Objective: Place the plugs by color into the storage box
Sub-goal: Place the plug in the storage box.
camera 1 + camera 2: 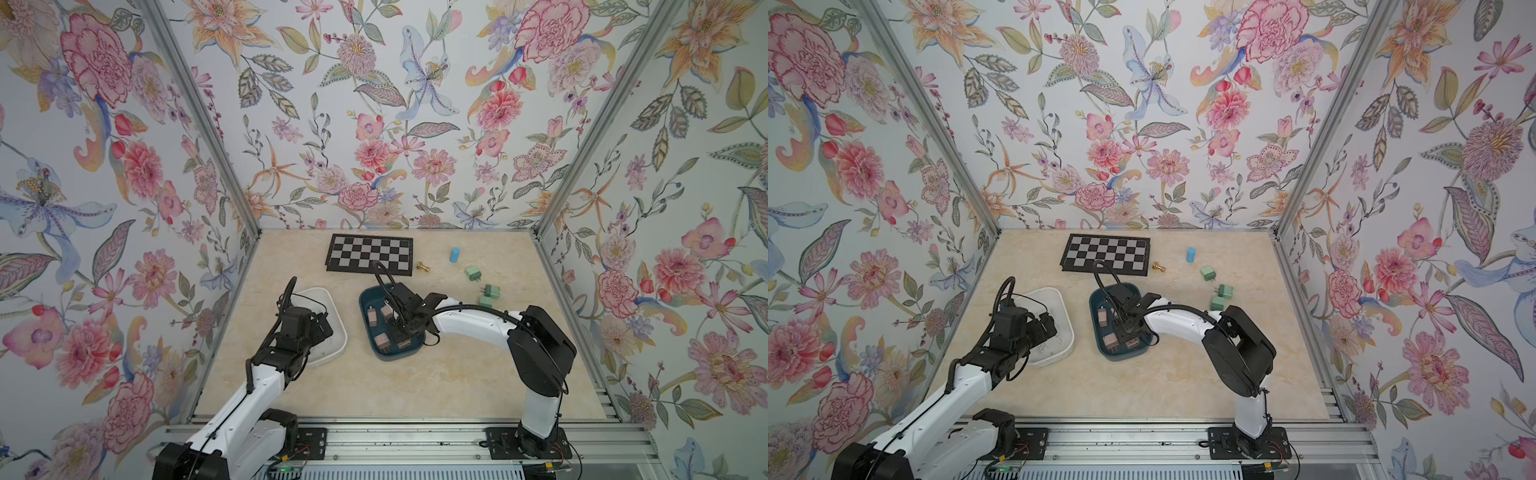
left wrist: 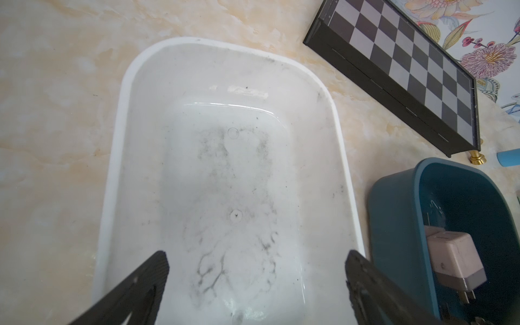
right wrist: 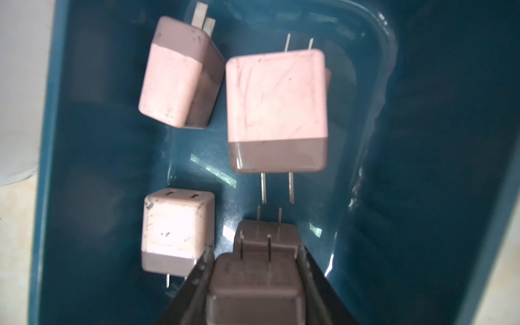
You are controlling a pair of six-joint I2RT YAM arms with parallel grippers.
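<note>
Placing pink plug point(image 3: 254, 281) into blue tub point(image 3: 422, 168).
My right gripper point(image 3: 254, 250) clamps it low inside, among other pink plugs point(image 3: 180, 73); I should open gently, clear of them. My left gripper point(image 2: 257, 255) gapes empty over the white tub point(image 2: 118, 168).

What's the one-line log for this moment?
right gripper: shut on pink plug over teal tub; left gripper: open over white tub; green plugs: on table
</note>
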